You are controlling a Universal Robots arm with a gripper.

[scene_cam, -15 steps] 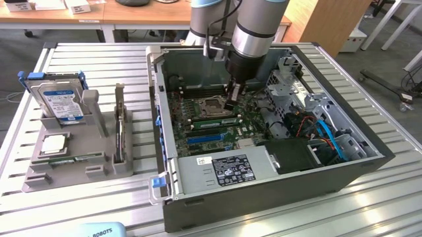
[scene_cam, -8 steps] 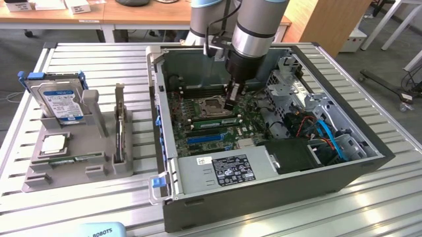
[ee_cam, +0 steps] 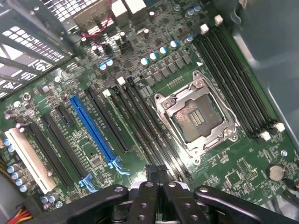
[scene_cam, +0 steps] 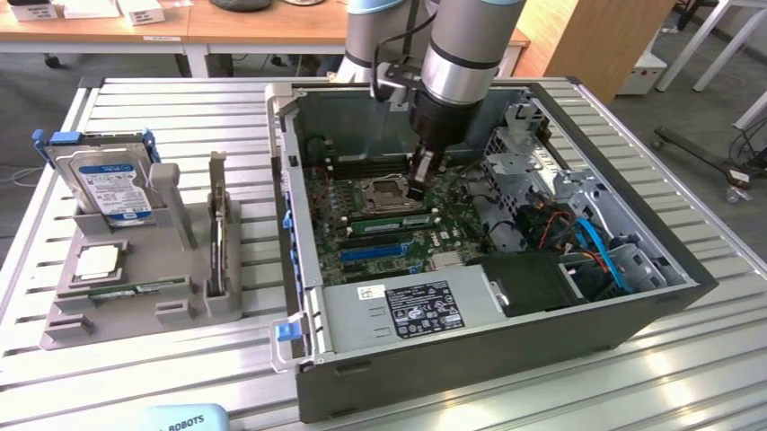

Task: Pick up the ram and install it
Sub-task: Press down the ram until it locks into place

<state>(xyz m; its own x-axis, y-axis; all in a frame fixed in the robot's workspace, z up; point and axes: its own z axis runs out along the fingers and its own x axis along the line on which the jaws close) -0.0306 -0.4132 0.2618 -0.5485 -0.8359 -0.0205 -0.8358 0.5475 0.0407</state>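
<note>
Now gripper (scene_cam: 416, 190) low over motherboard (scene_cam: 381, 235)

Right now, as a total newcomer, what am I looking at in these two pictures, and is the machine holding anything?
It is a robot arm reaching into an open computer case on a slatted table. One picture comes from a camera off the arm, the other from its wrist, looking at the motherboard. Its fingers are shut, low beside the processor socket, by a green ram stick; they are holding nothing. A grey tray holds spare parts.
</note>
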